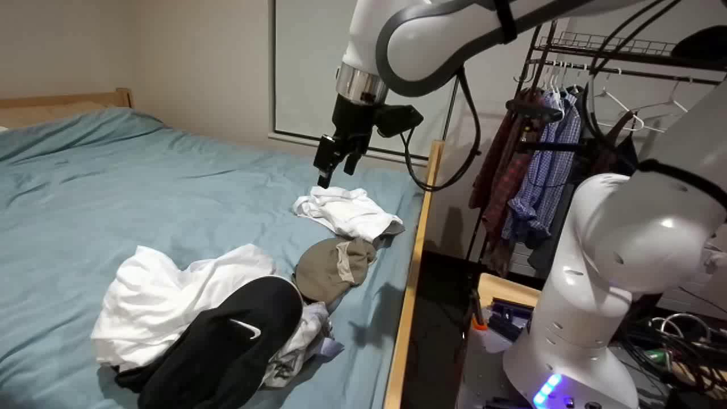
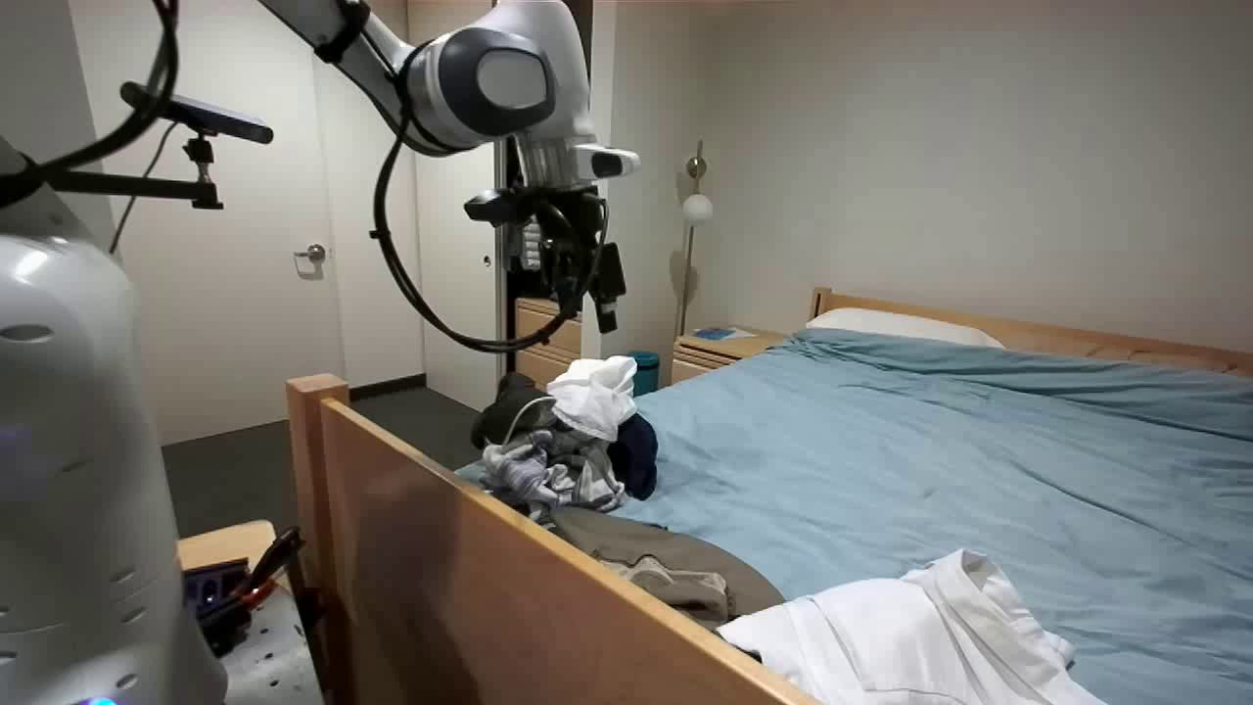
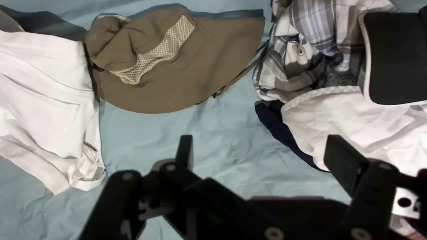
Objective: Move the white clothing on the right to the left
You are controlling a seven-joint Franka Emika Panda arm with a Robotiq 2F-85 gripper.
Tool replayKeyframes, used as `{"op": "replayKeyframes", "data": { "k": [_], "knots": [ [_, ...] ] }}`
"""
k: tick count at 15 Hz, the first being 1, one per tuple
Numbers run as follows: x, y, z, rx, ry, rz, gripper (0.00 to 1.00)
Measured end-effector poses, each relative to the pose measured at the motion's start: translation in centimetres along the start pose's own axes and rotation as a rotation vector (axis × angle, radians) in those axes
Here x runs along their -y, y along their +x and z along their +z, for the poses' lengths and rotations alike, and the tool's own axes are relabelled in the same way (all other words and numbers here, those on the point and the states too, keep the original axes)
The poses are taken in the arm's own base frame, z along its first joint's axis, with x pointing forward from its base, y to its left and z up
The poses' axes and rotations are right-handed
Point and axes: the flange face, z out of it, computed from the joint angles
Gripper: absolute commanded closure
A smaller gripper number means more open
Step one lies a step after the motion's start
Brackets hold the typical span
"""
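A crumpled white garment [image 1: 346, 213] lies by the bed's wooden end board, beside the brown hat. It shows close up in an exterior view [image 2: 910, 636] and at the left of the wrist view [image 3: 43, 100]. Another white cloth [image 1: 170, 301] lies in a pile with a black cap; it also shows in an exterior view [image 2: 592, 392] and at the right of the wrist view [image 3: 353, 123]. My gripper [image 1: 337, 175] is raised above the bed, open and empty. In the wrist view its fingers [image 3: 265, 156] frame blue sheet, the right one overlapping the second cloth's edge.
A brown hat [image 3: 186, 63] lies between the two white cloths. The pile holds a black cap [image 1: 227, 341], plaid cloth [image 3: 310, 43] and dark blue cloth [image 2: 634, 455]. The end board [image 2: 489, 558] stands between the robot base and the bed [image 1: 170, 187].
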Motion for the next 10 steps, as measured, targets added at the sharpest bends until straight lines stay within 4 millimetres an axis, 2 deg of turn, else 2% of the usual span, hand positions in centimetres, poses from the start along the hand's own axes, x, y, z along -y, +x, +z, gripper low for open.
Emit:
{"op": "replayKeyframes", "data": {
  "k": [5, 7, 10],
  "knots": [
    [-0.3, 0.4, -0.1, -0.003, -0.01, -0.003, 0.0],
    [-1.5, 1.5, 0.3, -0.006, -0.066, 0.002, 0.0],
    [-4.5, 4.3, 1.9, 0.002, -0.196, 0.032, 0.0]
  ]
}}
